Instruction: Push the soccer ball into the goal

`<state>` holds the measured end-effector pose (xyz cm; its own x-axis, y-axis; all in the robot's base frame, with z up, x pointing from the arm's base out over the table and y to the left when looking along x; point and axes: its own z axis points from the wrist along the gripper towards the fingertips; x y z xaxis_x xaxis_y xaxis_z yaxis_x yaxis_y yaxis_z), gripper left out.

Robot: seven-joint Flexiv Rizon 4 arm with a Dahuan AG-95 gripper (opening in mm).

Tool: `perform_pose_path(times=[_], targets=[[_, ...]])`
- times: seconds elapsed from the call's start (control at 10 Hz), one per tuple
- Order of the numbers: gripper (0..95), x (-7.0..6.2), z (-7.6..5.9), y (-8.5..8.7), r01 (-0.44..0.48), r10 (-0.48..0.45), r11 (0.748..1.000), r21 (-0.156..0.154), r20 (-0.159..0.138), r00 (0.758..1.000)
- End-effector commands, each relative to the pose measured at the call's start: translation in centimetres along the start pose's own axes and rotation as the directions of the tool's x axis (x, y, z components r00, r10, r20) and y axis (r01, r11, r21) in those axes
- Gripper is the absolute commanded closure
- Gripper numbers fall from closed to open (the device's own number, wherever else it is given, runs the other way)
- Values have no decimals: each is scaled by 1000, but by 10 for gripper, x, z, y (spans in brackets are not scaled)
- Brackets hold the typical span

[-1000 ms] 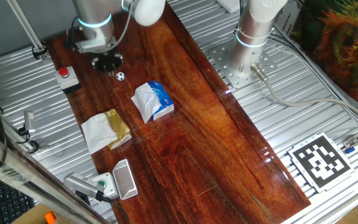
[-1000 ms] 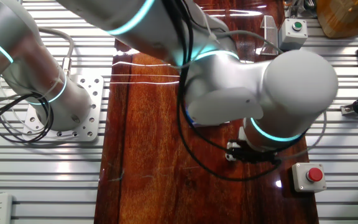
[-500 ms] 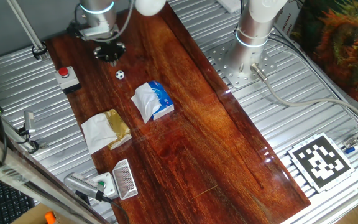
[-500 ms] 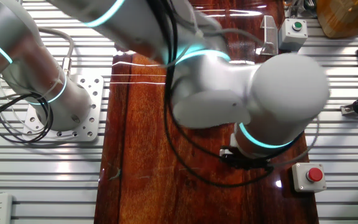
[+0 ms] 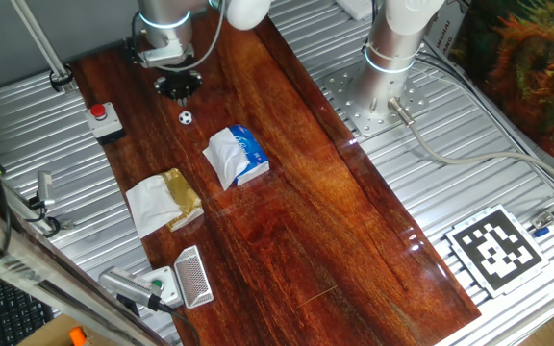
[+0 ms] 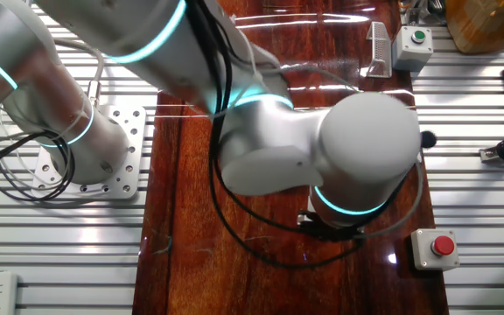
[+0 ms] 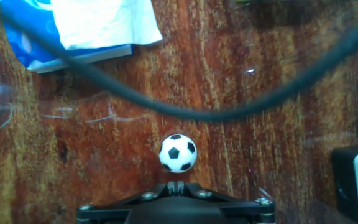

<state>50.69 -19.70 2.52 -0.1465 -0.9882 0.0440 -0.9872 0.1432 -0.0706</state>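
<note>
At the far end of the wooden table [image 5: 287, 183], the gripper [image 5: 177, 86] hangs just behind the soccer ball [image 5: 187, 117], a small gap of bare wood between them. Compared with 1 second ago, the gripper has moved toward the middle of the board and slightly down toward the wood, while the ball lies where it did. From the hand view the ball [image 7: 178, 153] sits just ahead of the gripper's dark body, apart from it; the fingers themselves are not visible, so whether they are together or apart cannot be told.

Beyond the ball lies the blue tissue pack [image 5: 239, 156], then a white napkin with a gold wrapper [image 5: 165, 202]. The goal [image 5: 192, 277] stands at the near end of the board, well apart from the ball, beside a white box with a green button [image 5: 159, 285]. A red button [image 5: 99, 114] sits at the board's edge. Ribbed metal panels flank the wood, 1 bearing a black-and-white marker [image 5: 495, 250].
</note>
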Motion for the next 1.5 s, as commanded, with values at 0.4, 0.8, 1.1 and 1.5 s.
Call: perform_pose_path(times=[0.4,0.8,1.1,1.5], targets=[[950,-10,12,-5,-17,17,1000,-2,14,1000],[950,-18,14,-14,-19,19,1000,-11,23,1000],[950,-20,11,-15,-29,30,999,-19,29,999],[950,-21,8,-8,-36,37,999,-22,29,999]])
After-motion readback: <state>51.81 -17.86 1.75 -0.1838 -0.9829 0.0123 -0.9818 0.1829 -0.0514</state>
